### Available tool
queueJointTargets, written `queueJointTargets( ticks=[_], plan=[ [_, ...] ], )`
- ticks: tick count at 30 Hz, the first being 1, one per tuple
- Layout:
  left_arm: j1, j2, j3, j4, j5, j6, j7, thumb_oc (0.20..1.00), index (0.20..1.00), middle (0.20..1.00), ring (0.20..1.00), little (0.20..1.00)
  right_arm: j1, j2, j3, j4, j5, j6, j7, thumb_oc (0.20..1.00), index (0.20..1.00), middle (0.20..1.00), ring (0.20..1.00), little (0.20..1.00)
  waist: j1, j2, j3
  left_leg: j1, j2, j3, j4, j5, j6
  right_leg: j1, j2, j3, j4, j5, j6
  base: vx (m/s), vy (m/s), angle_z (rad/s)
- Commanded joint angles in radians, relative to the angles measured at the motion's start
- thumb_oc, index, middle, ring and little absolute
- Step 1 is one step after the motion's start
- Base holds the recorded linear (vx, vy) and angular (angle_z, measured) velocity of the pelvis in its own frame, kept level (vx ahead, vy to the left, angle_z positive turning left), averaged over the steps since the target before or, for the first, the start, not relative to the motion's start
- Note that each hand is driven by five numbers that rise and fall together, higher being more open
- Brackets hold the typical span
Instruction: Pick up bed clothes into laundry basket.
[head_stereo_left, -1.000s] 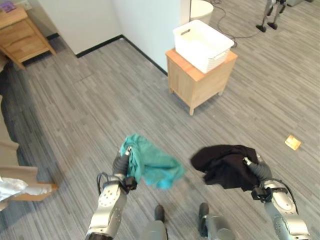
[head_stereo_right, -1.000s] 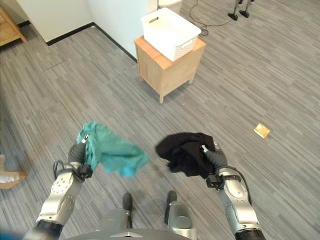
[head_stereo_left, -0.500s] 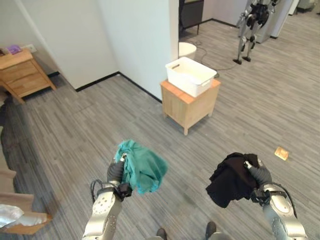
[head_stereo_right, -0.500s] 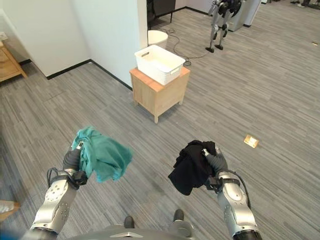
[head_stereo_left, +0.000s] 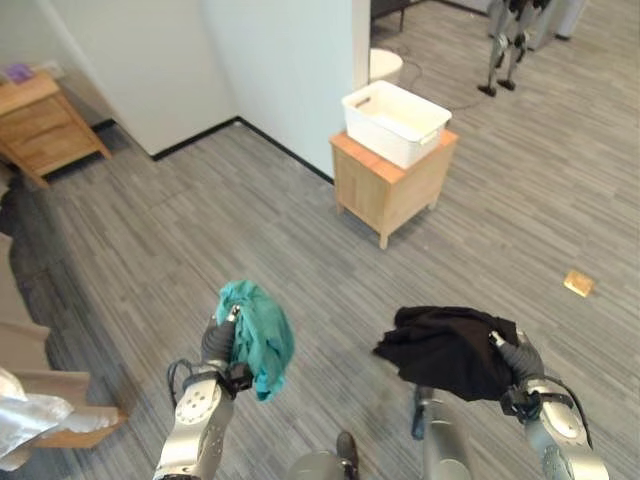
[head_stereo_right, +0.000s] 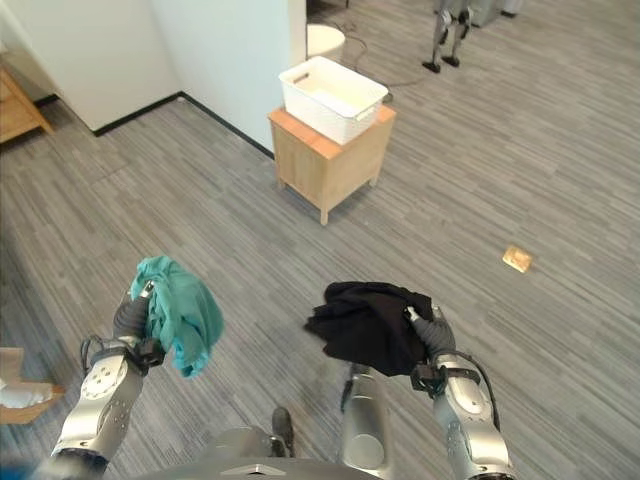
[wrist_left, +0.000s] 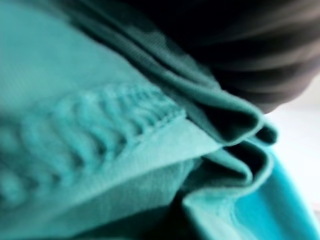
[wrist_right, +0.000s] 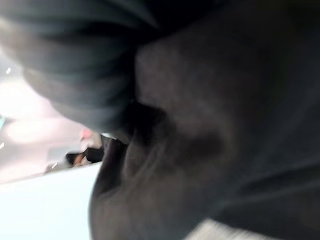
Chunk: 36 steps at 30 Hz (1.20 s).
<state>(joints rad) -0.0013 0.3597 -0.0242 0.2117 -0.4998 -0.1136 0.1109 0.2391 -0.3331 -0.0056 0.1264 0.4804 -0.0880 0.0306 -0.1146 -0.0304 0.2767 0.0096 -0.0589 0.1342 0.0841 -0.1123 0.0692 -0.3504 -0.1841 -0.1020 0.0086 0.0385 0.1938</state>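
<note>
- Left hand (head_stereo_left: 216, 340) is clenched on one teal cloth (head_stereo_left: 258, 335); right hand (head_stereo_left: 519, 358) is clenched on one black cloth (head_stereo_left: 445, 349), both held above the floor.
- One white basket (head_stereo_left: 397, 122) sits on one small cabinet (head_stereo_left: 388, 186), well ahead.
- Best keep both grips firm until each bundle is over the basket's rim.

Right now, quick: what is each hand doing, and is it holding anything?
Left hand: shut on the bunched teal cloth garment.
Right hand: shut on the crumpled black cloth garment.
</note>
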Motion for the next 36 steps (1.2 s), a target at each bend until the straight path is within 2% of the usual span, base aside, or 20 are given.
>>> queueJointTargets(
  ticks=[1,2,4,5,6,7,9,10,12,13,14,16,20,21,22,24,29,31,32,36],
  plan=[
    [-0.029,0.028,-0.003,-0.112,0.009,-0.083,-0.021,0.200,0.200,0.200,0.200,0.200,-0.049,-0.029,-0.054,-0.048,0.022,-0.065,0.010,0.200,0.200,0.200,0.200,0.200,-0.040,-0.005,-0.096,0.312,0.129,-0.096,-0.015,-0.102,-0.109,0.026,0.067,-0.028,0.082,0.095,-0.038,0.33,-0.155,0.60],
    [-0.028,0.028,-0.003,-0.113,0.009,-0.083,-0.021,0.200,0.200,0.200,0.200,0.200,-0.048,-0.030,-0.054,-0.048,0.022,-0.066,0.010,0.200,0.200,0.200,0.200,0.200,-0.041,-0.003,-0.098,0.310,0.132,-0.097,-0.011,-0.105,-0.110,0.026,0.069,-0.029,0.082,0.095,-0.039,0.46,-0.236,0.41],
    [-0.027,0.002,-0.017,-0.111,-0.014,-0.085,-0.016,0.200,0.200,0.200,0.200,0.200,-0.068,-0.040,-0.032,-0.014,0.029,-0.072,0.005,0.200,0.200,0.200,0.200,0.200,-0.032,0.005,-0.111,0.248,0.182,-0.081,0.202,0.051,-0.164,0.095,0.124,-0.040,0.086,0.082,-0.079,0.34,-0.275,0.16],
    [-0.040,-0.011,-0.018,-0.113,-0.049,-0.087,-0.006,0.200,0.200,0.200,0.200,0.200,-0.087,-0.045,-0.029,-0.023,0.053,-0.084,-0.006,0.200,0.200,0.200,0.200,0.200,-0.024,-0.008,-0.113,0.163,0.209,-0.082,0.401,0.141,-0.180,0.137,0.129,-0.055,0.080,0.064,-0.109,0.57,-0.664,0.25],
    [-0.054,-0.023,-0.044,-0.126,-0.086,-0.080,-0.016,0.200,0.200,0.200,0.200,0.200,-0.109,-0.066,-0.034,-0.031,0.086,-0.113,-0.025,0.200,0.200,0.200,0.200,0.200,-0.001,-0.045,-0.071,-0.047,0.234,-0.037,0.735,0.182,-0.152,0.248,0.142,-0.072,0.045,-0.007,-0.187,0.62,-0.619,0.35],
    [-0.079,-0.032,-0.061,-0.106,-0.088,-0.082,-0.003,0.200,0.200,0.200,0.200,0.200,-0.117,-0.073,-0.040,-0.024,0.092,-0.113,-0.057,0.200,0.200,0.200,0.200,0.200,0.010,-0.043,-0.051,-0.142,0.249,0.014,0.676,0.145,-0.143,0.304,0.137,-0.069,0.026,-0.033,-0.188,0.57,-0.473,0.43],
    [-0.085,-0.041,-0.074,-0.087,-0.116,-0.084,-0.011,0.200,0.200,0.200,0.200,0.200,-0.110,-0.074,-0.047,-0.033,0.104,-0.117,-0.055,0.200,0.200,0.200,0.200,0.200,0.020,-0.042,-0.053,-0.196,0.240,0.037,0.546,0.115,-0.139,0.340,0.125,-0.071,0.024,-0.057,-0.179,0.42,-0.031,0.26],
    [-0.074,-0.033,-0.079,-0.084,-0.098,-0.088,-0.007,0.200,0.200,0.200,0.200,0.200,-0.085,-0.081,-0.058,-0.035,0.090,-0.122,-0.041,0.200,0.200,0.200,0.200,0.200,0.018,-0.021,-0.064,-0.170,0.256,0.072,0.379,0.097,-0.130,0.346,0.129,-0.086,0.049,-0.086,-0.165,0.40,0.032,0.11],
    [-0.056,-0.035,-0.080,-0.071,-0.096,-0.073,-0.017,0.200,0.200,0.200,0.200,0.200,-0.046,-0.076,-0.089,-0.036,0.073,-0.110,-0.045,0.200,0.200,0.200,0.200,0.200,-0.007,-0.031,-0.065,-0.136,0.289,0.128,0.406,0.115,-0.162,0.349,0.120,-0.083,0.078,-0.102,-0.173,0.30,0.002,0.15],
    [-0.060,-0.039,-0.080,-0.060,-0.108,-0.079,-0.024,0.200,0.200,0.200,0.200,0.200,-0.043,-0.070,-0.085,-0.038,0.074,-0.111,-0.041,0.200,0.200,0.200,0.200,0.200,-0.003,-0.032,-0.066,-0.123,0.273,0.132,0.342,0.128,-0.152,0.340,0.122,-0.080,0.083,-0.106,-0.179,0.23,0.046,0.42],
    [-0.069,-0.040,-0.083,-0.059,-0.105,-0.084,-0.016,0.200,0.200,0.200,0.200,0.200,-0.039,-0.065,-0.087,-0.037,0.073,-0.114,-0.047,0.200,0.200,0.200,0.200,0.200,-0.001,-0.031,-0.071,-0.128,0.248,0.112,0.263,0.119,-0.143,0.351,0.118,-0.078,0.075,-0.110,-0.172,0.19,0.095,0.37],
    [-0.064,-0.040,-0.077,-0.053,-0.101,-0.085,-0.014,0.200,0.200,0.200,0.200,0.200,-0.036,-0.058,-0.102,-0.025,0.075,-0.119,-0.054,0.200,0.200,0.200,0.200,0.200,-0.004,-0.034,-0.080,-0.144,0.244,0.109,0.187,0.106,-0.138,0.371,0.109,-0.074,0.059,-0.118,-0.159,0.26,0.093,-0.27],
    [-0.047,-0.036,-0.052,-0.042,-0.083,-0.091,-0.001,0.200,0.200,0.200,0.200,0.200,-0.040,-0.065,-0.101,-0.020,0.052,-0.121,-0.048,0.200,0.200,0.200,0.200,0.200,0.031,-0.030,-0.086,-0.192,0.228,0.020,0.053,0.180,-0.151,0.424,0.115,-0.041,0.028,-0.142,-0.139,0.32,0.092,-0.04],
    [-0.021,-0.034,-0.034,-0.033,-0.066,-0.092,0.003,0.200,0.200,0.200,0.200,0.200,-0.045,-0.081,-0.092,-0.011,0.029,-0.120,-0.041,0.200,0.200,0.200,0.200,0.200,0.064,-0.023,-0.085,-0.221,0.218,-0.089,-0.034,0.245,-0.169,0.461,0.119,-0.007,0.012,-0.162,-0.129,0.50,0.150,-0.29],
    [-0.011,-0.035,-0.026,-0.032,-0.064,-0.091,0.002,0.200,0.200,0.200,0.200,0.200,-0.047,-0.084,-0.092,-0.008,0.025,-0.116,-0.039,0.200,0.200,0.200,0.200,0.200,0.073,-0.020,-0.087,-0.226,0.216,-0.123,-0.053,0.257,-0.177,0.471,0.118,0.008,0.009,-0.165,-0.127,0.64,0.233,-0.51],
    [0.013,-0.038,-0.006,-0.032,-0.066,-0.090,-0.004,0.200,0.200,0.200,0.200,0.200,-0.056,-0.086,-0.099,-0.007,0.025,-0.109,-0.034,0.200,0.200,0.200,0.200,0.200,0.079,-0.018,-0.096,-0.217,0.212,-0.118,-0.065,0.276,-0.186,0.495,0.114,0.033,0.007,-0.175,-0.120,0.37,0.174,-0.64],
    [0.016,-0.027,-0.005,-0.032,-0.075,-0.085,-0.009,0.200,0.200,0.200,0.200,0.200,-0.078,-0.049,-0.088,-0.002,0.017,-0.104,-0.040,0.200,0.200,0.200,0.200,0.200,0.084,-0.036,-0.122,-0.220,0.195,-0.051,0.026,0.206,-0.143,0.499,0.042,0.084,0.045,-0.178,-0.077,0.27,0.252,-0.68],
    [0.003,-0.006,0.000,-0.043,-0.057,-0.084,-0.009,0.200,0.200,0.200,0.200,0.200,-0.088,-0.038,-0.074,-0.004,0.005,-0.100,-0.022,0.200,0.200,0.200,0.200,0.200,0.084,-0.040,-0.122,-0.197,0.185,-0.019,0.024,0.180,-0.120,0.449,0.028,0.096,0.128,-0.149,-0.057,0.16,0.258,-0.48],
    [-0.010,0.010,0.005,-0.047,-0.042,-0.085,-0.003,0.200,0.200,0.200,0.200,0.200,-0.100,-0.041,-0.056,-0.001,-0.025,-0.093,-0.021,0.200,0.200,0.200,0.200,0.200,0.093,-0.043,-0.117,-0.179,0.177,0.008,0.023,0.162,-0.102,0.395,0.017,0.107,0.232,-0.119,-0.042,0.11,0.168,-0.62],
    [-0.010,0.010,0.005,-0.047,-0.042,-0.085,-0.003,0.200,0.200,0.200,0.200,0.200,-0.100,-0.042,-0.057,-0.001,-0.025,-0.093,-0.021,0.200,0.200,0.200,0.200,0.200,0.095,-0.042,-0.118,-0.180,0.178,0.009,0.022,0.162,-0.103,0.393,0.018,0.108,0.232,-0.119,-0.042,0.10,0.137,-0.37]
  ],
)
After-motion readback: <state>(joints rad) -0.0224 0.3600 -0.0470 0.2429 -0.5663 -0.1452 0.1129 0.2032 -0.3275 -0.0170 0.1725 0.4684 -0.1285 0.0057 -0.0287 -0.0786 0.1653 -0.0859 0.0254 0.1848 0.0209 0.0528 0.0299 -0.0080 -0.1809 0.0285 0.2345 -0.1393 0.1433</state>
